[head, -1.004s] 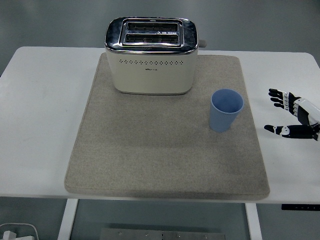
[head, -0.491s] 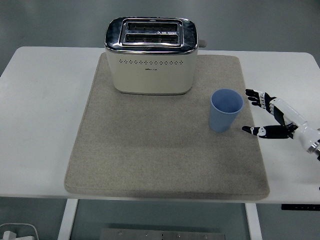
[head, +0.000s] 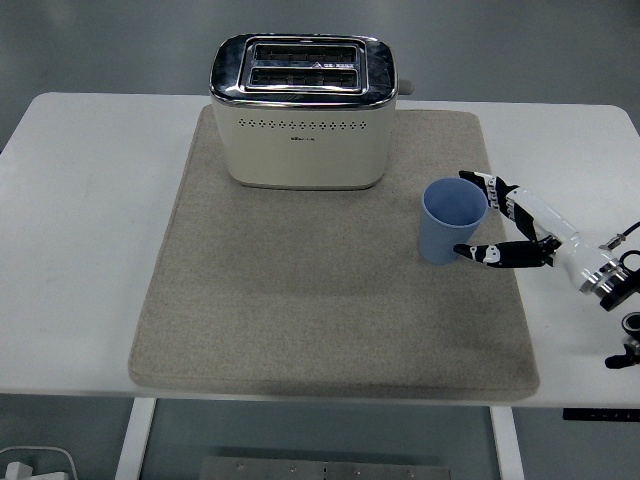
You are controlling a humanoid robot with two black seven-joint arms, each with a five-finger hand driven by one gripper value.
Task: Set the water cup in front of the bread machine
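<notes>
A light blue water cup point(head: 451, 220) stands upright on the beige mat point(head: 300, 290), to the right of and a little nearer than the cream and chrome bread machine point(head: 300, 112). My right hand point(head: 478, 222) reaches in from the right with fingers spread around the cup's right side. The fingers point(head: 480, 183) are beside the rim and the thumb point(head: 478, 252) is by the base. It holds nothing. The left arm is out of view.
The mat covers the middle of the white table point(head: 80, 250). The mat area in front of the bread machine point(head: 300, 260) is bare. The table's near edge runs along the bottom.
My right hand has moved left from the table's right side onto the mat's edge and now brackets the cup. The cup and the bread machine have not moved.
</notes>
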